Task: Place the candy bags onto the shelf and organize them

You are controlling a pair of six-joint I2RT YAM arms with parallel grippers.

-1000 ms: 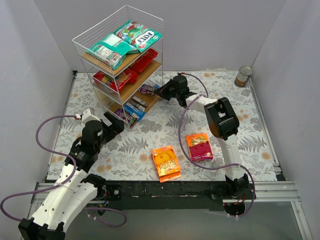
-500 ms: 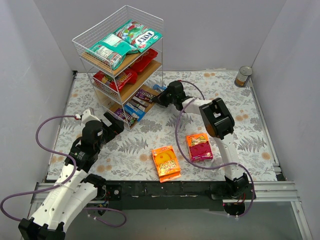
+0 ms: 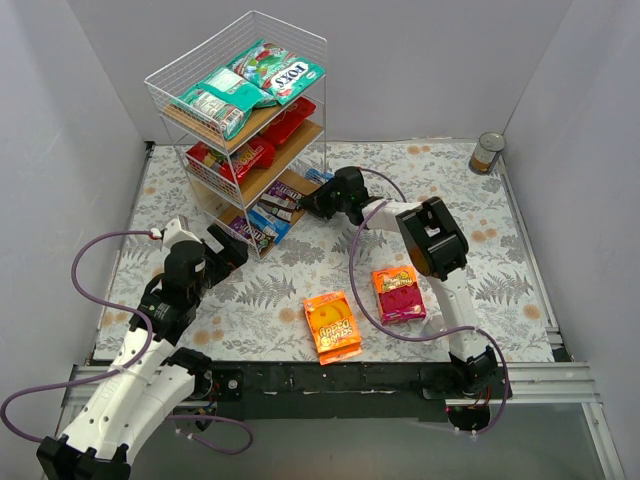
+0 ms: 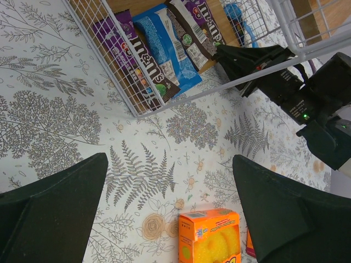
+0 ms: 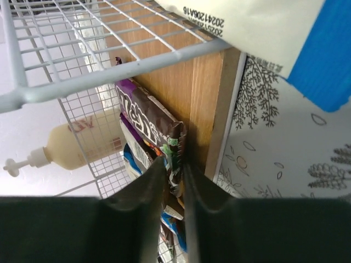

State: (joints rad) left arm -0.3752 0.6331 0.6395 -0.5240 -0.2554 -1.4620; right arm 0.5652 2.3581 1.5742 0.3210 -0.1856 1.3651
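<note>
- The right gripper (image 3: 313, 200) reaches into the right end of the shelf's (image 3: 287, 155) bottom tier. Its jaws are parted only by a narrow gap.
- In the right wrist view, the crimped end of a purple-brown pack (image 5: 147, 121) sits in that gap between the fingers (image 5: 153, 183). Whether they press on it cannot be told.
- The pack lies flat on the bottom wooden board (image 5: 204, 93), with its free end pointing deeper into the rack and more small packs just behind it.
- The left gripper (image 3: 226, 250) hovers over the table (image 3: 490, 235) just in front of the shelf. Its jaws are spread wide and nothing is between them.
- The left wrist view shows a row of small packs (image 4: 159, 55), purple, blue and brown, side by side on the bottom tier behind the white wire.
- Teal bags (image 3: 250, 85) fill the top tier, overlapping one another, and one reaches past the right edge.
- Red bags (image 3: 285, 122) lie on the middle tier.
- Two bags are on the table near the arm bases, well apart from the shelf. The orange bag (image 3: 332, 325) is on the left, and the pink-orange bag (image 3: 398, 292) is just beside it on the right.
- A tin can (image 3: 487, 153) stands upright in the far right corner of the table.
</note>
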